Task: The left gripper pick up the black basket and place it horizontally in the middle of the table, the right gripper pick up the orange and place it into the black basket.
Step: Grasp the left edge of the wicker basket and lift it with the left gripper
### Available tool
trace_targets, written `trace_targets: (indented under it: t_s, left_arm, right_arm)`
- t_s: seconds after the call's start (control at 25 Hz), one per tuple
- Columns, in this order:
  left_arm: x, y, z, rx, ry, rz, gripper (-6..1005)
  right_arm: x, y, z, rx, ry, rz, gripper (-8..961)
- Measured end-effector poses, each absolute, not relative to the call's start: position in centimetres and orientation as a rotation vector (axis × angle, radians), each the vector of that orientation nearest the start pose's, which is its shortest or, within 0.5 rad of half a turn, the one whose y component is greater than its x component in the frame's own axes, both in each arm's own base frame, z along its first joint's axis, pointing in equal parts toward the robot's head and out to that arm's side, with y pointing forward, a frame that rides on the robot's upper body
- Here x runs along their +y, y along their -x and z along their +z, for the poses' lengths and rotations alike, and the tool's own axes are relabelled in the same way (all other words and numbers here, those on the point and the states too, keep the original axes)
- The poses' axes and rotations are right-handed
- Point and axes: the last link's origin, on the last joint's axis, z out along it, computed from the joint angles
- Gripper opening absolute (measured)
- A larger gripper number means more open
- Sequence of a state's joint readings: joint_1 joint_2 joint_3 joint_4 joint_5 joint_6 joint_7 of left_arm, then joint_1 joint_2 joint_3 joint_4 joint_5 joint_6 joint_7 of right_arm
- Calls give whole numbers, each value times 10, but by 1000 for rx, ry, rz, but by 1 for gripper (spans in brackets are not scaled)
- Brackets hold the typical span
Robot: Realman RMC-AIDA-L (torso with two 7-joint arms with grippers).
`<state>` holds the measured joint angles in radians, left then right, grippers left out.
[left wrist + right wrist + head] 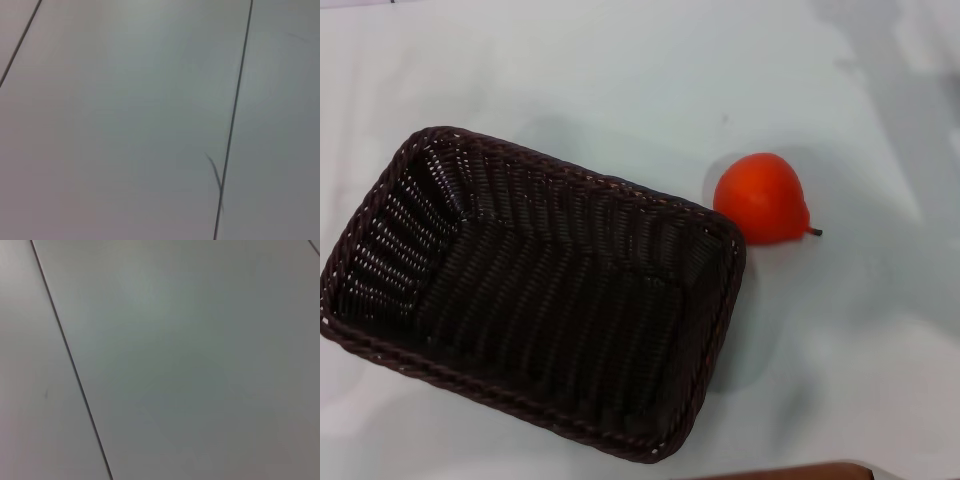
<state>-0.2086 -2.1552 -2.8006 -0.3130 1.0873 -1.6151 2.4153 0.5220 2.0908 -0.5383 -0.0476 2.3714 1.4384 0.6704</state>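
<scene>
The black basket (530,290) lies on the white table at the left and middle of the head view, turned at a slant, open side up and empty. The orange (761,198) lies on the table just past the basket's far right corner, close to the rim, its stem pointing right. Neither the left gripper nor the right gripper shows in any view. Both wrist views show only a plain grey panelled surface with thin dark seams.
The white table (620,80) spreads around the basket and fruit. A brown edge (790,472) shows at the bottom of the head view.
</scene>
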Motion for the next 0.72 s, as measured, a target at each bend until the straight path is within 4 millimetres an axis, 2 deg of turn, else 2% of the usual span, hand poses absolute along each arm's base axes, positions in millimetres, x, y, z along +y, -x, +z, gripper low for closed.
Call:
trace_targets:
  t_s: [0.52,0.72]
  left_arm:
    - [243,357,67,-515,1386,-1105,859]
    - [244,357,88,-597,1490,-1186,859]
  right_arm:
    - [344,-309,42,-1388,661,-1351,928]
    - [344,-309,43,-1388,660,-1352,928]
